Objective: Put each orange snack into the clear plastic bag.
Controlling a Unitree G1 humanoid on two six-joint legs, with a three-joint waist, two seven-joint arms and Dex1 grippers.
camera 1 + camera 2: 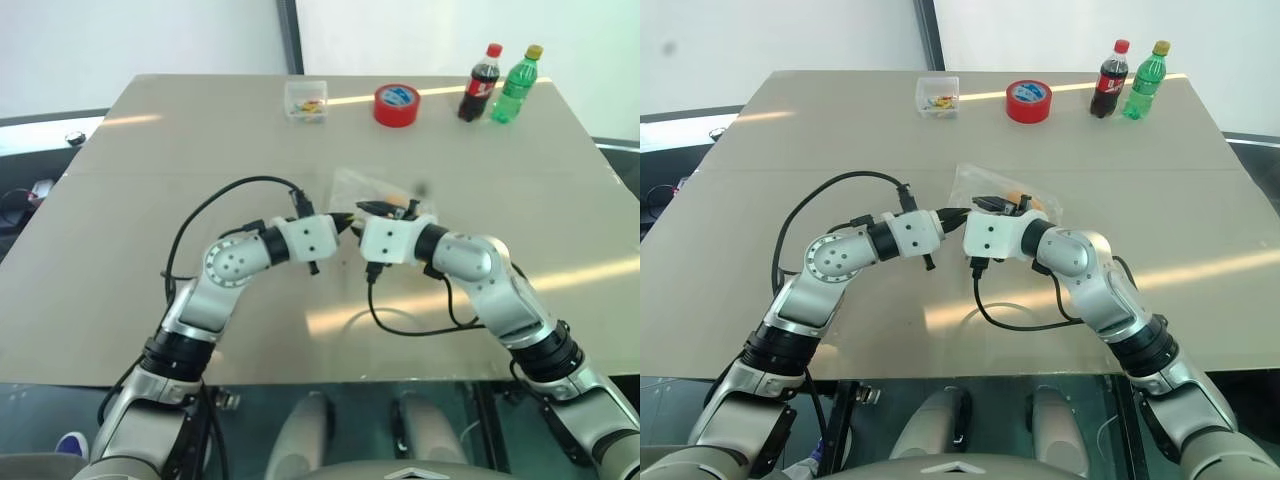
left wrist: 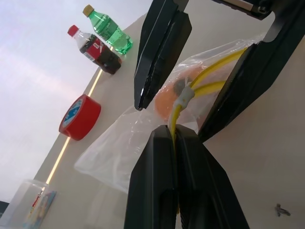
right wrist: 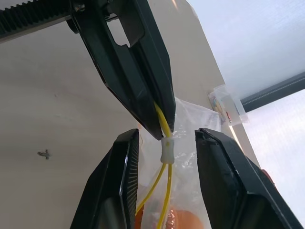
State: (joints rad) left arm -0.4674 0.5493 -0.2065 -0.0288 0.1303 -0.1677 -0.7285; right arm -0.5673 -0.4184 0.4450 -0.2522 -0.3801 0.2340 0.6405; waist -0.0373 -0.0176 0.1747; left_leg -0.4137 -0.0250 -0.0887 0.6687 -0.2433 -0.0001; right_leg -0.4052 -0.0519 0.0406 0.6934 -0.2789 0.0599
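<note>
Clear plastic bag (image 2: 119, 148) half hidden behind right pincer.

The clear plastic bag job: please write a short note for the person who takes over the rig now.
Left pincer: shut on the yellow strip at the mouth of the clear crinkly plastic bag, holding it up over the beige table.
Right pincer: open, its fingers either side of the small white slider on the strip, not yet gripping.
Orange bun-like snack: inside the bag. I cannot tell whether a second one is there.
Left to do: confirm both snacks are in; the mouth looks about to be closed.
</note>
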